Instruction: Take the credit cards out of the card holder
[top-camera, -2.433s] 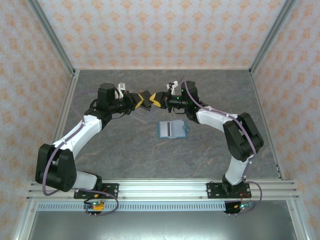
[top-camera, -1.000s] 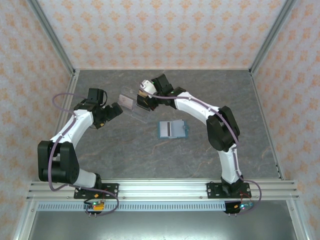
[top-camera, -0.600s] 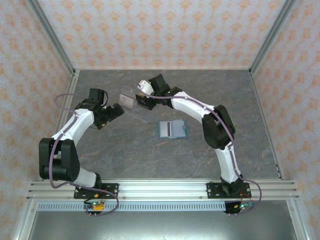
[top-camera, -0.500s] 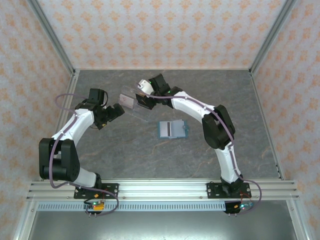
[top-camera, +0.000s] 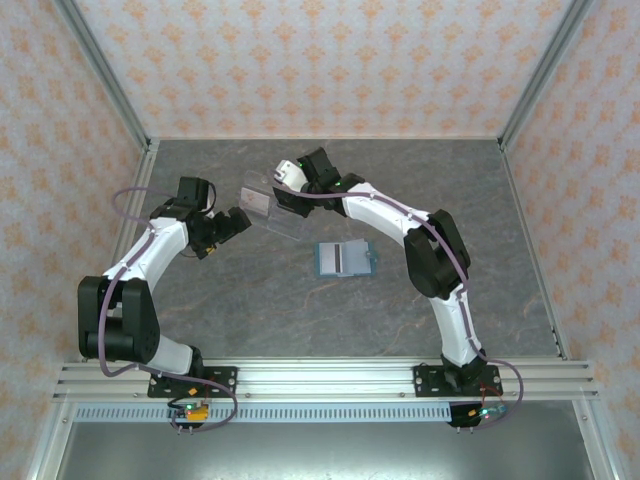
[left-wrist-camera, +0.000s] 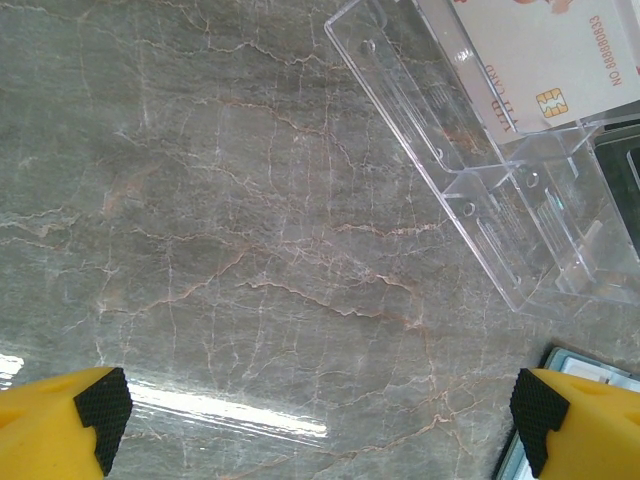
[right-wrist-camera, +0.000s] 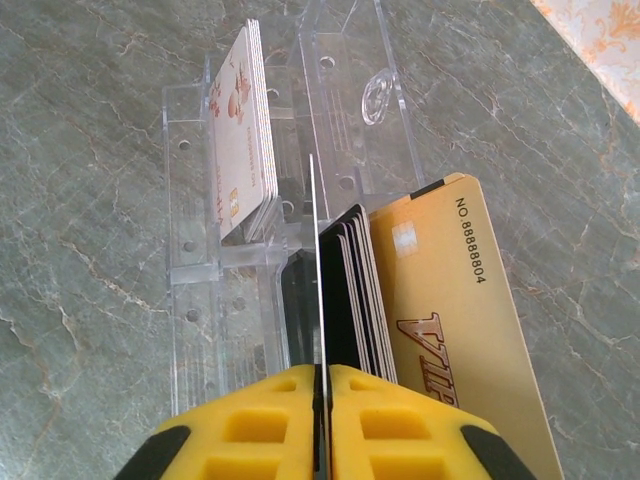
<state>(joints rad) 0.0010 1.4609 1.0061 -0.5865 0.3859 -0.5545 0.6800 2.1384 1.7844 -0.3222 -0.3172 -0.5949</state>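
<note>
Cards sit in the clear tray, not in the wallet. Wallet lies open and flat on the table, about mid-table. It is well apart from both tools and nearer the arm bases than the tray.

Right tool: yellow fingers pressed almost together, pinching one thin card seen edge-on.
- The card stands upright among the tray's walls. Cannot tell whether its lower edge rests on the tray floor.
- Just to its right is an upright stack of black cards. Touching it or a hair apart: cannot tell.
- Right of the stack, a gold card leans away to the right, with its embossed number readable.
- The far compartment holds a stack of pale cards, also on edge.

Left tool: spread wide, with black pads at opposite lower corners of the wrist view and only bare table between them.
- It holds nothing and touches nothing.
- In the top view it sits left of the tray, near it but apart.
- Its camera catches the tray's end at upper right, with a pale chip card lying inside.

Top view: the tray lies at a slant toward the far left-centre of the table, with the right tool over it.
</note>
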